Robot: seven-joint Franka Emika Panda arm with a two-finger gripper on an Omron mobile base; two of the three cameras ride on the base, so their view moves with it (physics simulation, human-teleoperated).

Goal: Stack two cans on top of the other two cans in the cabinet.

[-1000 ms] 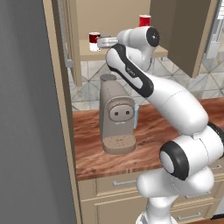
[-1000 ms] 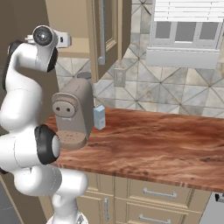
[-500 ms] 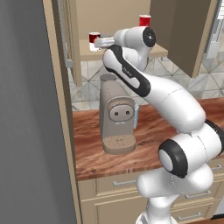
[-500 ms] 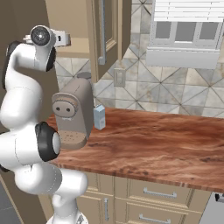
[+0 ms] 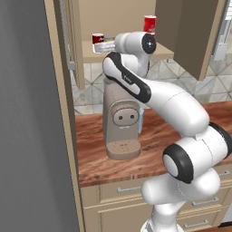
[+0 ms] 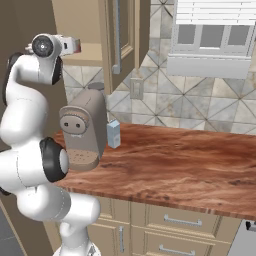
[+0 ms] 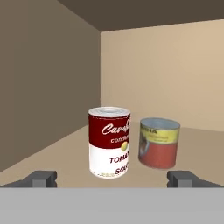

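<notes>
Claw [image 7: 112, 178] spread wide, nothing held, aimed into cabinet [image 7: 48, 78]. Soup can [image 7: 109, 142] seen upright on shelf [image 7: 65, 153] straight ahead, slightly left of centre between tips; red and yellow tin [image 7: 159, 142] just right, behind.

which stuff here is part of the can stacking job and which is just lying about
Job:
- dark red can with white lower band
- red can with yellow band
- bright red can
- cabinet
- gripper, open

Lying about:
- coffee machine
- small pale carton
- wooden counter
</notes>
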